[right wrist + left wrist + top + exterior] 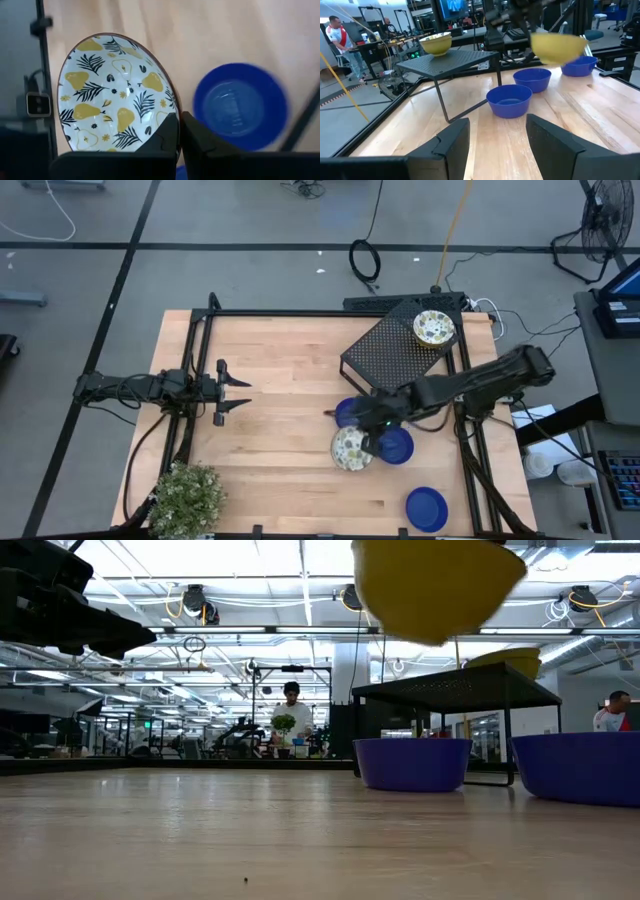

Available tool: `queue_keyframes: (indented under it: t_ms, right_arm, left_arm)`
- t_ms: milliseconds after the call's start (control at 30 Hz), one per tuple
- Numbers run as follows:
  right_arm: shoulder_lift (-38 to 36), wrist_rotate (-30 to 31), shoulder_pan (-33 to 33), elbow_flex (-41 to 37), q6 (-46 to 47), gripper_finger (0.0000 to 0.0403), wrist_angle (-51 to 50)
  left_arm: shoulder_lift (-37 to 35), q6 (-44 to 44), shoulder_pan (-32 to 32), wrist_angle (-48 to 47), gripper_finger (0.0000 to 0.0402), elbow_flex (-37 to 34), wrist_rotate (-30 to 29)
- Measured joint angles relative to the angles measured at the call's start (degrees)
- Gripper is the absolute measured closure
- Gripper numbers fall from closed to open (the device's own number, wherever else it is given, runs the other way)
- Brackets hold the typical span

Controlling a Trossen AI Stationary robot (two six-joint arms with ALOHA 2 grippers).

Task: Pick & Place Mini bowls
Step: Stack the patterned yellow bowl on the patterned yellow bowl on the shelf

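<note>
Cream-white round mini bowl with yellow pear print: rim clenched by right gripper, raised above wooden table. Left gripper: jaws released, idle.

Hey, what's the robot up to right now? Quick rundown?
Right gripper shut on patterned bowl, lifted off table. Left gripper open, idle. Blue bowls close beneath.

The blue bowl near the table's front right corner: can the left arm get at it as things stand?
Probably not. The blue bowl lies far across the table from the left claw, and the right arm, holding a patterned bowl, stands between them.
</note>
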Motion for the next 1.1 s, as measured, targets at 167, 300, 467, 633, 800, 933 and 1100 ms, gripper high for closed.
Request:
queue_keyframes:
  t_ms: [167, 300, 467, 633, 800, 933, 1100]
  right_arm:
    - [-6.4, 6.6, -1.4, 0.0, 2.0, 0.0403, -2.8]
    - [-11.0, 13.4, -3.2, 0.0, 6.0, 0.0403, -6.4]
    - [-16.5, 19.0, -7.3, 0.0, 13.1, 0.0403, -9.6]
    - [-21.6, 20.7, -14.0, 0.0, 15.3, 0.0403, -11.0]
    - [-26.9, 21.7, -23.4, 0.0, 18.1, 0.0403, -11.1]
    - [-30.9, 21.7, -31.0, 0.0, 18.1, 0.0403, -11.1]
    - [-34.3, 21.7, -40.8, 0.1, 18.0, 0.0403, -14.6]
  left_arm:
    - [0.0, 0.0, 0.0, 0.0, 0.0204, 0.0, 0.0]
    - [0.0, 0.0, 0.0, 0.0, 0.0204, 0.0, 0.0]
    - [0.0, 0.0, 0.0, 0.0, 0.0204, 0.0, 0.0]
    - [0.0, 0.0, 0.0, 0.0, 0.0204, 0.0, 0.0]
    - [0.0, 0.0, 0.0, 0.0, 0.0204, 0.0, 0.0]
    - [0.0, 0.0, 0.0, 0.0, 0.0204, 0.0, 0.0]
    - [0.0, 0.0, 0.0, 0.0, 0.0204, 0.0, 0.0]
